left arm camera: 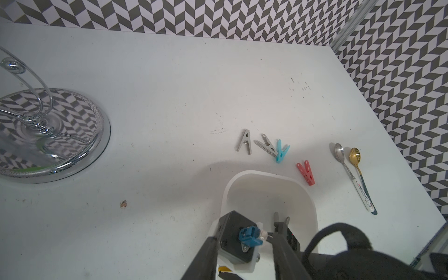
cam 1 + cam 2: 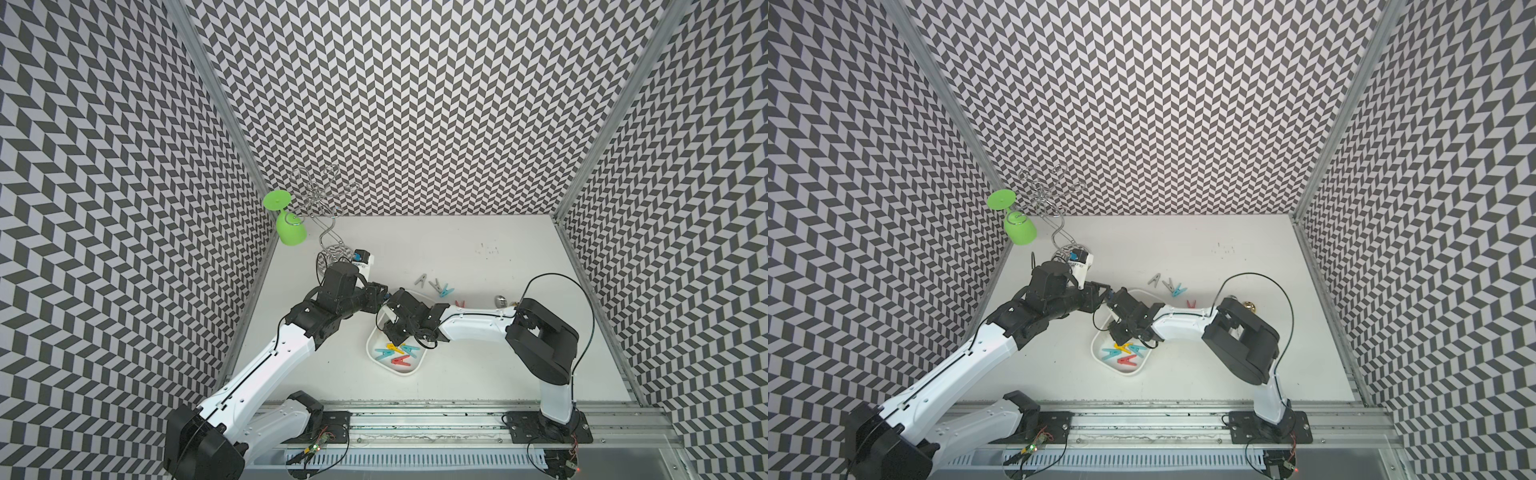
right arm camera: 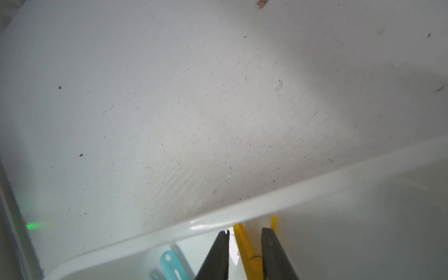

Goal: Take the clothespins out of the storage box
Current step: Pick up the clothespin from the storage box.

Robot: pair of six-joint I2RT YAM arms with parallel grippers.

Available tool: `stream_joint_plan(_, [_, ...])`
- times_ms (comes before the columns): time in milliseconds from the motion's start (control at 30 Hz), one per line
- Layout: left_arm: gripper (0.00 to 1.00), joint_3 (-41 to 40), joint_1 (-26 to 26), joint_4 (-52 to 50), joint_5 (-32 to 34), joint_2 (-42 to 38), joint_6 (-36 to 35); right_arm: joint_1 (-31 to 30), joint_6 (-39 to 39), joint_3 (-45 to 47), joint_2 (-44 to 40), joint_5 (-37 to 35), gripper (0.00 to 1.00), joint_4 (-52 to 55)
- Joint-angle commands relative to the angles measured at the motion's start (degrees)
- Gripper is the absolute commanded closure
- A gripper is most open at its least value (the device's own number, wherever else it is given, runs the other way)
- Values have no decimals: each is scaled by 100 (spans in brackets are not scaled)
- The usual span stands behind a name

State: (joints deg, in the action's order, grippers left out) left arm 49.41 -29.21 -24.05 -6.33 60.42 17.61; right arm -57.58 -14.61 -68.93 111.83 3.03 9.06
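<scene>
The white storage box (image 2: 398, 372) (image 1: 257, 172) lies at mid-table. In it are yellow (image 2: 392, 346), teal (image 2: 383, 354) and red (image 2: 401, 361) clothespins. My right gripper (image 2: 391, 336) (image 3: 244, 232) reaches down into the box, part open around the yellow clothespin (image 3: 242, 242) beside the rim (image 3: 242, 213); a teal one (image 3: 172, 264) lies next to it. Two grey (image 1: 244, 143), one teal (image 1: 281, 151) and one red clothespin (image 1: 306, 173) lie on the table behind the box. My left gripper (image 2: 379, 291) (image 1: 243, 230) hangs open and empty over the box's far left corner, close to the right wrist.
A wire glass rack (image 2: 320, 195) with a green goblet (image 2: 289, 226) stands at the back left, its chrome base (image 1: 48, 145) near my left arm. A silver spoon (image 1: 341, 157) and a gold spoon (image 1: 356, 157) lie right of the loose clothespins.
</scene>
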Motion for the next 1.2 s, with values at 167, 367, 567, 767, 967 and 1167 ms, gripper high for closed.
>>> stream_joint_plan(167, [58,-36,26,84,-52,-40,-52,-31,-33,-142,-214,-172,73,149])
stream_joint_plan(367, [58,-39,34,85,-44,-39,-51,-28,-46,-119,-351,-340,72,171])
stream_joint_plan(567, [58,-43,34,67,-20,-38,-49,-31,-79,-115,-228,-493,71,209])
stream_joint_plan(767, [58,-45,47,67,-17,-2,-47,-30,-103,-148,-117,-810,71,293])
stream_joint_plan(967, [58,-45,58,67,-18,13,-48,-28,-75,-220,109,-664,75,300])
stream_joint_plan(1167, [58,-38,73,59,-21,35,-48,-28,-32,-274,257,-602,81,324])
